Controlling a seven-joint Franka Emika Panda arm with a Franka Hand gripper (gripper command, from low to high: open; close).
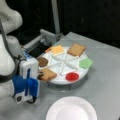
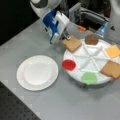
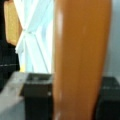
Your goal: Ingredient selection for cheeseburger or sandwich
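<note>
So the claw (image 1: 39, 74) is clamped on one of the tan toast squares (image 1: 48, 74), coming in from the side at the edge of the white divided tray (image 1: 60, 79). In the wrist view that toast (image 3: 81, 60) fills the middle of the frame edge-on, with a dark finger (image 3: 37, 97) on each side of it, so it looks pinched across its flat faces. My guess is the side approach is because the pieces are thin and lie out on the tray's rim.

The rest sit spaced around the rim, which keeps them apart and easy to pick: brown patty (image 1: 42, 61), yellow-orange cheese square (image 1: 57, 50), the second toast square (image 1: 76, 49), green leaf piece (image 1: 86, 63) and red disc (image 1: 72, 76).

The white round plate (image 2: 37, 72) sits on the grey surface (image 2: 75, 105) just beside the tray, with nothing on it. No sandwich stack exists yet, so this looks like the very first piece.
</note>
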